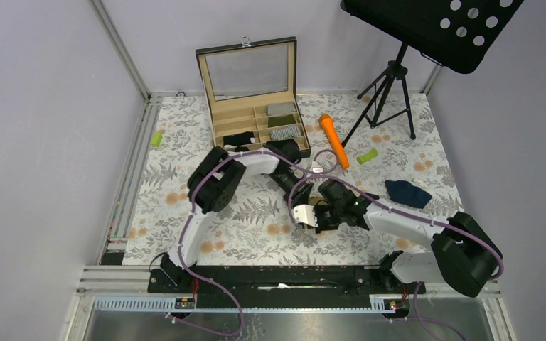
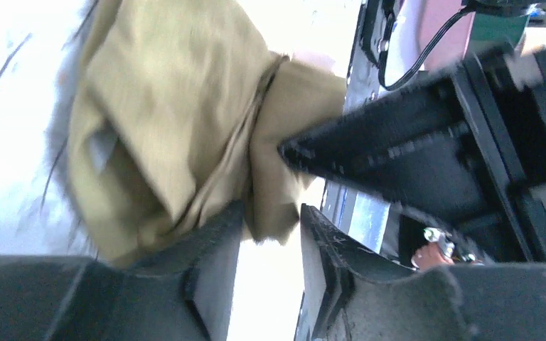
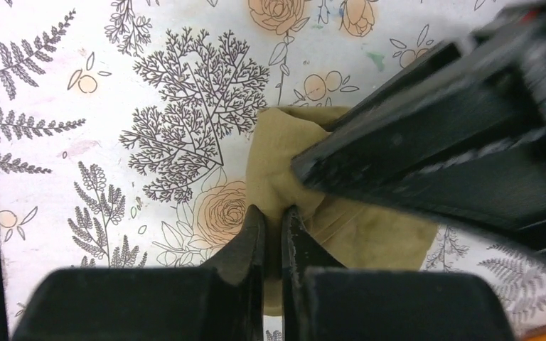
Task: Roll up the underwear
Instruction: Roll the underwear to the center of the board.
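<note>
The olive-tan underwear (image 3: 355, 227) lies bunched on the floral mat between my two grippers. My right gripper (image 3: 271, 213) is shut on a fold at its near edge. My left gripper (image 2: 270, 213) stands open, a loose corner of the olive-tan underwear (image 2: 170, 128) hanging between its fingertips. Each wrist view shows the other gripper's black finger reaching onto the fabric from the right. From above, both wrists meet mid-mat and hide this piece. A navy blue underwear (image 1: 407, 192) lies on the mat to the right. A black one (image 1: 238, 138) sits in the box.
An open wooden box (image 1: 250, 117) with compartments holding rolled pieces stands at the back. An orange stick (image 1: 334, 140) and a light-green cylinder (image 1: 367, 155) lie to its right. Another green piece (image 1: 156, 138) lies far left. A music stand's tripod (image 1: 391, 92) stands back right.
</note>
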